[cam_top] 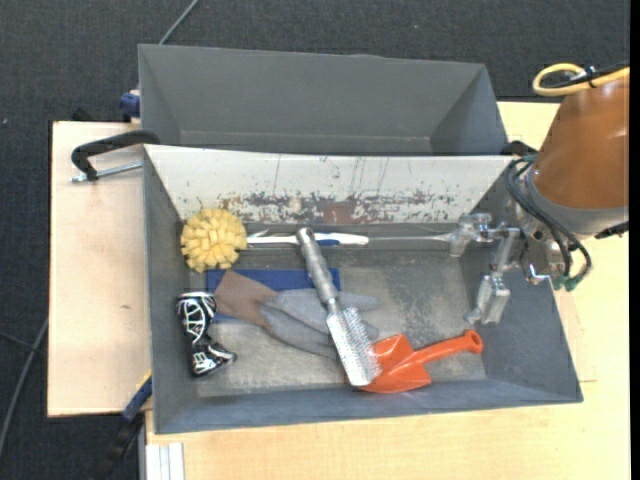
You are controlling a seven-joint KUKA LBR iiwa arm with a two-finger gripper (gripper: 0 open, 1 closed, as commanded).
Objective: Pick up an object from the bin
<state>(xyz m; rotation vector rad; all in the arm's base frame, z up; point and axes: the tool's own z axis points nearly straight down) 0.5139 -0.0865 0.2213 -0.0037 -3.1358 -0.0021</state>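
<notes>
My gripper (482, 268) hangs over the right side of the bin, open, with its two metal fingers spread and nothing between them. One fingertip (489, 306) is just above the handle end of an orange plastic scoop (420, 360), which lies on the bin floor at the front right. Left of the scoop lies a brush with a silver handle and white bristles (336, 318), its head touching the scoop's blade.
A grey cloth (275, 313) on a blue flat piece (262, 278) lies mid-floor. A yellow knobbly ball (213, 239) sits at the back left, with a black-and-white object (200, 334) at the front left. A white and blue toothbrush (320, 238) lies along the back wall.
</notes>
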